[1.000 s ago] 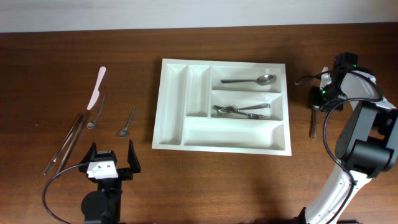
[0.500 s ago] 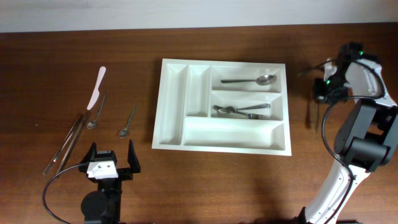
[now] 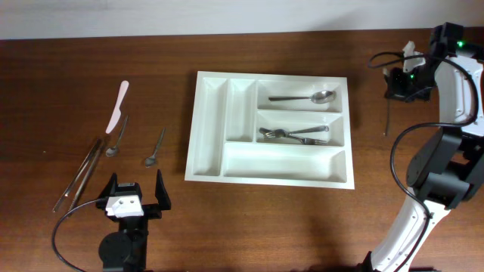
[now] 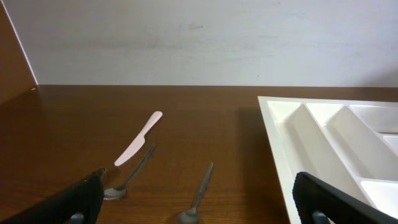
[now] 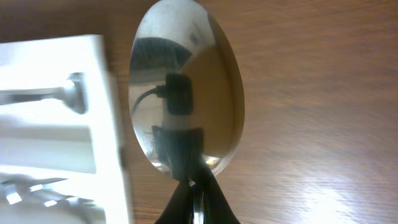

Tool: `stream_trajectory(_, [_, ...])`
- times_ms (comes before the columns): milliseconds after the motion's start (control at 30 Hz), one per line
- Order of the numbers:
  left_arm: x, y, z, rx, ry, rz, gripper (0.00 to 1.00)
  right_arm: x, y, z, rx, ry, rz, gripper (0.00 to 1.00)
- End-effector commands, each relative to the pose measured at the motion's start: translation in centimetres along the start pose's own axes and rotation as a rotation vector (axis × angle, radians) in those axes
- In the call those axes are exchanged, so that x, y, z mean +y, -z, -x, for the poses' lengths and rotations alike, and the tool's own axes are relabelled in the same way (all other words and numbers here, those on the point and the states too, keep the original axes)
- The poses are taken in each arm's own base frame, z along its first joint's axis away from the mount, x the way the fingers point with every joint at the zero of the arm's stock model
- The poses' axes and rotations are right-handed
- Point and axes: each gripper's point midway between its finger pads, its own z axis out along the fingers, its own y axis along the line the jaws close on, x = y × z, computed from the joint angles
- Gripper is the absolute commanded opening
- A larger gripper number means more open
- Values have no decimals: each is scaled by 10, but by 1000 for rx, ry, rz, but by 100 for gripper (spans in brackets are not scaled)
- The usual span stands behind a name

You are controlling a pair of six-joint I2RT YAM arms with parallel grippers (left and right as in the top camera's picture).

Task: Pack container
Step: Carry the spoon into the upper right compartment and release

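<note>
The white five-compartment container point(image 3: 192, 136) lies mid-table; its rim also shows in the left wrist view point(image 4: 280, 134) and the right wrist view point(image 5: 109, 93). It holds a spoon point(image 3: 302, 97) in the top right slot and forks point(image 3: 293, 134) in the middle one. My right gripper point(image 3: 401, 81) is shut on the handle of a metal spoon point(image 5: 186, 87) and holds it off the table, to the right of the container; in the overhead view the spoon point(image 3: 386, 117) hangs as a thin line. My left gripper point(image 3: 137, 187) is open and empty near the front left.
Left of the container lie a pink knife point(image 3: 117, 106), a spoon point(image 3: 117, 136), a small spoon point(image 3: 155, 147) and a pair of long metal sticks point(image 3: 79, 174). The knife point(image 4: 137, 138) and both spoons show ahead of the left gripper point(image 4: 199, 186).
My right gripper has risen and moved toward the far right edge with the spoon, which came up off the table. The left arm has not moved.
</note>
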Motion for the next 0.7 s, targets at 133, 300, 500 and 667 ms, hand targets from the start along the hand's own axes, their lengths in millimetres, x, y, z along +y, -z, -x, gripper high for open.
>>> stream_trajectory(133, [-3, 0, 0, -4, 3, -15, 99, 66, 7, 15, -59, 120, 203, 4])
stream_trajectory(300, [-3, 0, 0, -4, 3, -15, 99, 104, 5, 23, -69, 124, 226, 4])
stream_trajectory(500, [-3, 0, 0, -4, 3, -15, 99, 145, -2, 47, -131, -105, 245, 4])
stream_trajectory(667, [-3, 0, 0, -4, 3, -15, 99, 158, -11, 55, -160, -362, 160, 4])
